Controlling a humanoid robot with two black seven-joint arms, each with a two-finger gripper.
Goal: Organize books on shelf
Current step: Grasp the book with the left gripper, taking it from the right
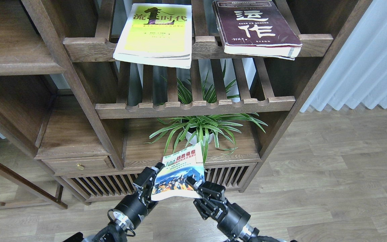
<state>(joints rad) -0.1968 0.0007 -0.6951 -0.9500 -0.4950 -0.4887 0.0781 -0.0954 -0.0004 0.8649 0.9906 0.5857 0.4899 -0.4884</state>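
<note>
The cream book [180, 173] with "300" and a blue photo is held low in the middle, in front of the cabinet's slatted base. Its cover faces me, almost flat. My left gripper [154, 174] is shut on its left edge. My right gripper [195, 187] is shut on its lower right corner. The yellow-green book [156, 32] lies on the upper slatted rack at the left, overhanging the front rail. The maroon book [255, 28] lies on the same rack at the right. A solid plank shelf [12, 50] is at the upper left.
An empty slatted rack [193, 106] sits below the two books. A spider plant [200, 129] in a white pot stands on a solid plank [240, 148] just behind the held book. A small drawer [79, 165] is at lower left. A white curtain [364, 60] hangs at the right.
</note>
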